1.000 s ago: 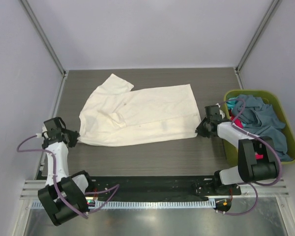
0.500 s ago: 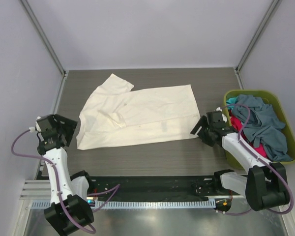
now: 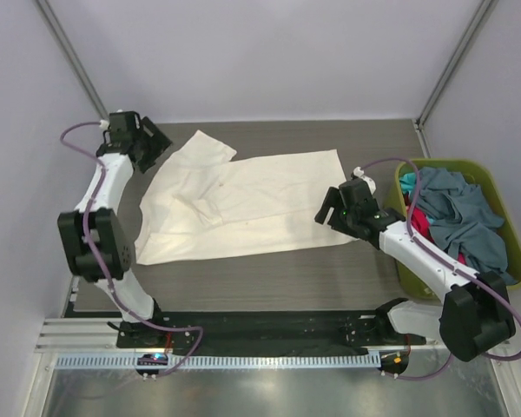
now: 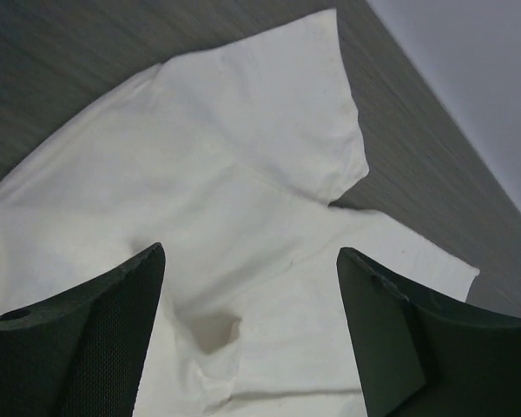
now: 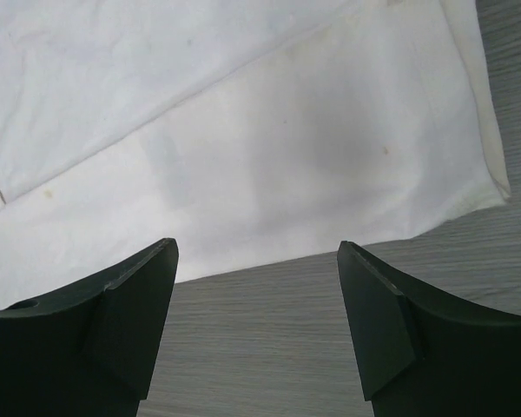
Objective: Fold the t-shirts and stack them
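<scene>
A large cream t-shirt (image 3: 243,204) lies spread flat on the dark table, one sleeve (image 4: 269,113) pointing to the far left. My left gripper (image 3: 159,143) hovers open at that far-left sleeve; in the left wrist view its jaws (image 4: 252,252) stand wide above the cream cloth (image 4: 243,200), holding nothing. My right gripper (image 3: 327,211) is open over the shirt's near right corner; its wrist view shows the jaws (image 5: 256,248) apart above the shirt's edge (image 5: 243,130) and bare table. Grey-blue (image 3: 469,217), teal (image 3: 410,182) and red-pink (image 3: 419,224) t-shirts lie crumpled in the basket.
An olive-green basket (image 3: 443,162) stands at the table's right edge, close behind my right arm. Pale walls close in the table at the back and both sides. A black rail (image 3: 260,326) runs along the near edge.
Both grippers have opened and let go of the cream shirt. My left arm has swung from the near-left corner to the far-left sleeve. The right gripper has shifted left over the shirt's corner.
</scene>
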`<action>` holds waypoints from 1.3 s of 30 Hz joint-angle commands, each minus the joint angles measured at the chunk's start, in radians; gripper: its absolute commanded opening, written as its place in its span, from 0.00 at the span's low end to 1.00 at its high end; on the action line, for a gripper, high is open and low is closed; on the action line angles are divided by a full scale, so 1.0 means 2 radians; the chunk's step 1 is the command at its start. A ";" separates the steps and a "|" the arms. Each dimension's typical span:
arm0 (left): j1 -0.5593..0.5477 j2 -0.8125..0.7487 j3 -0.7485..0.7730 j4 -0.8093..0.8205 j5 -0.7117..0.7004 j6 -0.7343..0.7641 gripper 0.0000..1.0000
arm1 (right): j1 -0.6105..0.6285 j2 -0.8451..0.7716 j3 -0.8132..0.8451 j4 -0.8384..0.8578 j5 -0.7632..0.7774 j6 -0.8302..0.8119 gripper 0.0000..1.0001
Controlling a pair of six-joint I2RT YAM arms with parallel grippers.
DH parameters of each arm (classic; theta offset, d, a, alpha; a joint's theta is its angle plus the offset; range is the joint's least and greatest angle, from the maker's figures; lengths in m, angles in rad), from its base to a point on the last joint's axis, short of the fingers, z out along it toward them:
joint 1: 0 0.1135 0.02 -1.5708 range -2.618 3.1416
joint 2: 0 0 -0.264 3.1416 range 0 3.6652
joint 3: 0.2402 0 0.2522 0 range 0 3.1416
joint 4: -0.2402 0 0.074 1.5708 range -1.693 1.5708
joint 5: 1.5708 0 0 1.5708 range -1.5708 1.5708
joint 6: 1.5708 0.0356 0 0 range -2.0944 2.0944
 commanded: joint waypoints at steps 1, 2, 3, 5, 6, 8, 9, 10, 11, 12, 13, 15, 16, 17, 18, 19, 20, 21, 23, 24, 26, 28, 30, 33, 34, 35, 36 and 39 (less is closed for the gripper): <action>-0.014 0.095 0.108 0.044 -0.008 0.024 0.80 | 0.007 0.005 0.001 0.041 -0.009 -0.029 0.81; -0.016 0.122 0.143 0.044 -0.008 0.033 0.80 | 0.008 0.007 -0.002 0.047 -0.014 -0.034 0.81; -0.019 0.181 0.175 0.043 -0.005 0.040 0.80 | 0.008 0.010 -0.003 0.052 -0.023 -0.036 0.81; -0.019 0.266 0.276 0.029 0.001 0.049 0.80 | 0.010 0.020 -0.007 0.068 -0.031 -0.046 0.81; -0.020 0.291 0.310 0.019 0.006 0.056 0.80 | 0.012 0.023 -0.009 0.074 -0.040 -0.050 0.82; -0.022 0.345 0.409 0.017 0.022 0.072 0.80 | 0.012 0.039 -0.009 0.088 -0.047 -0.061 0.82; -0.023 0.394 0.446 0.012 0.026 0.092 0.80 | 0.013 0.045 -0.009 0.093 -0.050 -0.065 0.82; -0.024 0.416 0.476 0.012 0.033 0.104 0.80 | 0.014 0.056 -0.009 0.103 -0.057 -0.071 0.82; -0.024 0.435 0.529 0.012 0.039 0.111 0.81 | 0.015 0.062 -0.009 0.107 -0.057 -0.072 0.82; -0.025 0.455 0.547 0.021 0.042 0.119 0.82 | 0.016 0.068 -0.009 0.111 -0.057 -0.073 0.81; -0.025 0.481 0.558 0.031 0.043 0.119 0.84 | 0.015 0.080 -0.011 0.123 -0.057 -0.075 0.81; -0.025 0.499 0.565 0.073 0.056 0.111 0.86 | 0.016 0.093 -0.011 0.133 -0.076 -0.072 0.81; -0.026 0.508 0.562 0.088 0.063 0.101 0.87 | 0.017 0.101 -0.010 0.143 -0.082 -0.072 0.82; -0.029 0.514 0.563 0.099 0.070 0.097 0.88 | 0.018 0.112 -0.009 0.147 -0.084 -0.071 0.81; -0.032 0.519 0.568 0.111 0.070 0.096 0.88 | 0.018 0.120 -0.006 0.148 -0.085 -0.071 0.82; -0.035 0.529 0.570 0.115 0.067 0.096 0.90 | 0.017 0.125 -0.004 0.153 -0.086 -0.071 0.82; -0.041 0.532 0.571 0.119 0.064 0.097 0.90 | 0.018 0.132 -0.002 0.154 -0.089 -0.073 0.82; -0.043 0.538 0.572 0.126 0.063 0.098 0.90 | 0.018 0.135 -0.001 0.155 -0.089 -0.074 0.82; -0.048 0.552 0.575 0.129 0.065 0.099 0.91 | 0.018 0.140 0.002 0.158 -0.089 -0.076 0.81; -0.050 0.557 0.578 0.128 0.071 0.098 0.90 | 0.018 0.141 0.004 0.158 -0.089 -0.079 0.81; -0.052 0.561 0.573 0.126 0.073 0.098 0.89 | 0.018 0.142 0.004 0.158 -0.084 -0.082 0.82; -0.063 0.561 0.560 0.126 0.067 0.105 0.87 | 0.018 0.143 0.004 0.157 -0.082 -0.082 0.81; -0.071 0.558 0.554 0.121 0.060 0.113 0.84 | 0.018 0.144 0.002 0.156 -0.080 -0.084 0.82; -0.072 0.555 0.549 0.122 0.062 0.113 0.75 | 0.018 0.143 -0.001 0.155 -0.078 -0.084 0.82; -0.072 0.556 0.548 0.122 0.063 0.113 0.68 | 0.019 0.142 -0.002 0.154 -0.077 -0.084 0.82; -0.072 0.555 0.547 0.120 0.062 0.113 0.64 | 0.018 0.142 -0.002 0.153 -0.077 -0.084 0.81; -0.072 0.555 0.547 0.120 0.063 0.112 0.60 | 0.018 0.141 -0.002 0.152 -0.076 -0.084 0.82; -0.071 0.555 0.546 0.120 0.071 0.113 0.44 | 0.019 0.136 -0.001 0.148 -0.073 -0.084 0.82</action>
